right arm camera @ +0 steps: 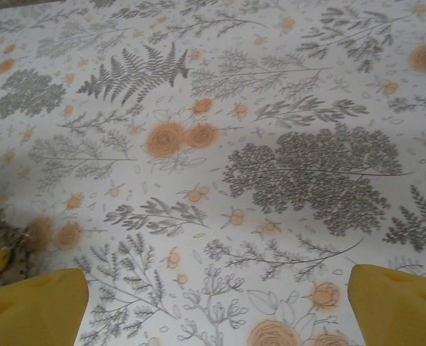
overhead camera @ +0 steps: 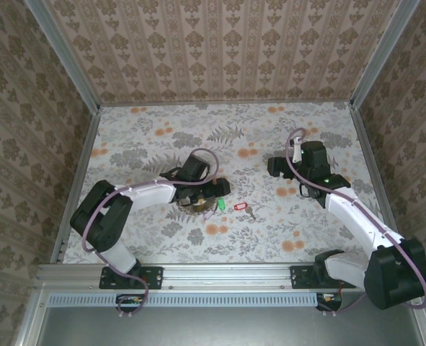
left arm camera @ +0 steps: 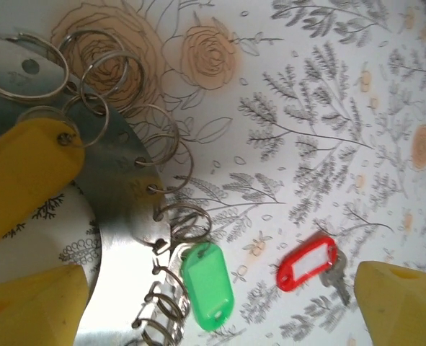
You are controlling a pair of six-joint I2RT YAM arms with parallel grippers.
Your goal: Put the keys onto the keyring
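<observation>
Left wrist view looks down on the keyring (left arm camera: pixel 126 187), a flat grey metal loop edged with small coiled wire rings and carrying a yellow tag (left arm camera: pixel 25 173) at its upper left. A green tag (left arm camera: pixel 207 285) lies against the lower coils (whether it is threaded on, I cannot tell). Just beside it, clear of the ring, a red tag (left arm camera: pixel 306 263) rests on the flowered table (left arm camera: pixel 328 108) with its small silver key (left arm camera: pixel 335 277) attached. The left gripper (overhead camera: pixel 214 189) hangs over this spot, its yellow fingers (left arm camera: pixel 32 306) spread wide with nothing between them. The right gripper (right arm camera: pixel 216 303) is well apart to the right, over bare cloth, its jaws also wide and holding nothing.
</observation>
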